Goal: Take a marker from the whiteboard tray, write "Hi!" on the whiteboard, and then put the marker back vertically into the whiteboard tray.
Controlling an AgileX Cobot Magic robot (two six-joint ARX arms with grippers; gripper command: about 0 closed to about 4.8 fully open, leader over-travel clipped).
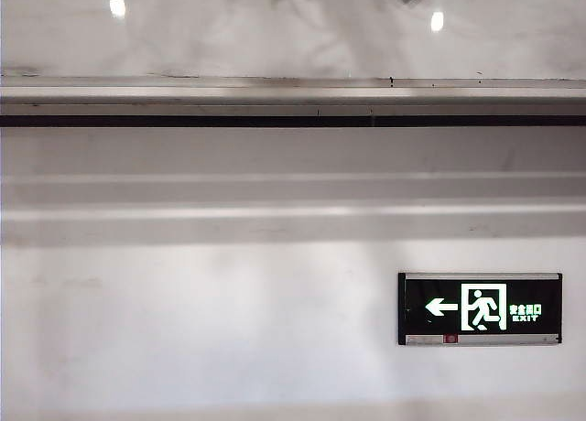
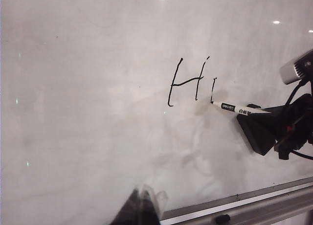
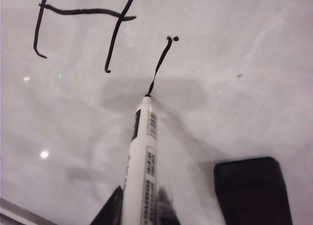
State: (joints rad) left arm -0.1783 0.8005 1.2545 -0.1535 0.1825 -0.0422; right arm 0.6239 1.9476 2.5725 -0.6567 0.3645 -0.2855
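- Up against the whiteboard (image 2: 88,88), the marker (image 3: 142,171) has its tip touching the glossy surface at the bottom end of a short stroke just right of the "H".
- So we're mid-writing: "H" is done, the "i" has its downstroke, and I'd say the dot is next. That calls for lifting the tip, shifting up, then a dot.
- Right gripper (image 2: 254,112) is clamped on the marker's barrel, well above the whiteboard tray (image 2: 274,198).
- Left gripper (image 2: 142,208) sits low and nearer the tray, left of the writing; its jaws are shut on nothing.
- Board shows ceiling light glare; below the tray there's a dull wall with an exit sign (image 1: 479,308).
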